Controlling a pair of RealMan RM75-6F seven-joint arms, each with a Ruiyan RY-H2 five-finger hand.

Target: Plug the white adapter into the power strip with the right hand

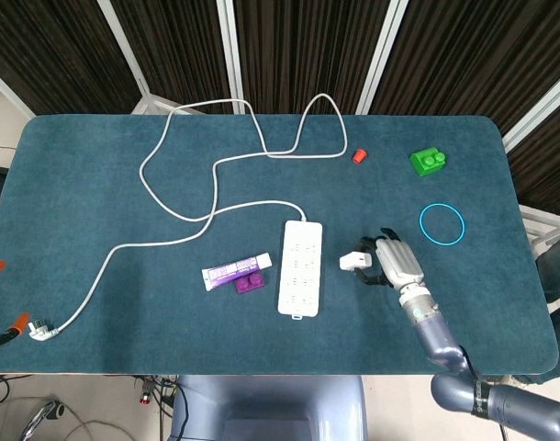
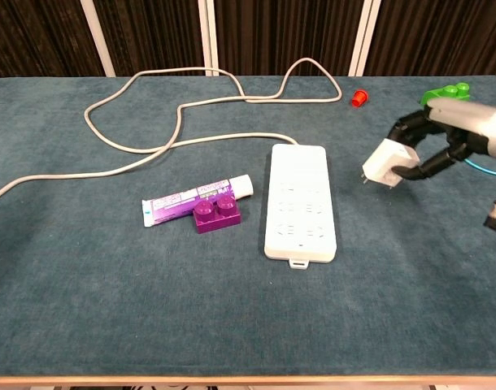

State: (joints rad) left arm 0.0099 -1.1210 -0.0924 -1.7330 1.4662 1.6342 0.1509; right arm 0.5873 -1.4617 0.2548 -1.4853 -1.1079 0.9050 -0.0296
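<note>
A teal felt-covered worktop [image 1: 96, 184] with rounded corners fills both views; behind it hang dark pleated curtains [image 1: 298, 46] crossed by slanted white frame bars [image 1: 383, 50].

A flat white rectangular power strip [image 1: 300, 267] lies near the middle of the worktop, long side running front to back. Its long white cord [image 1: 184, 216] leaves the far end, loops toward the back edge and runs out to a white plug [image 1: 39, 329] near the front left corner. Just left of the strip lie a white and purple tube [image 1: 234, 270] and a small purple toy brick [image 1: 249, 283], touching each other; the brick sits near the strip's left edge. Toward the back right are a small red cap [image 1: 359, 155] and a green toy brick [image 1: 428, 162], and nearer the right edge lies a thin blue ring [image 1: 442, 223].

The right hand [image 2: 447, 138] is raised above the worktop to the right of the strip, its dark fingers [image 2: 411, 166] wrapped around the small white block-shaped adapter [image 2: 382, 163]. The adapter hangs clear of the surface, tilted, its metal prongs pointing toward the strip. Open felt lies between it and the strip's sockets.

Of the left hand, only the orange-tipped fingers show, at the left edge of the head view.
</note>
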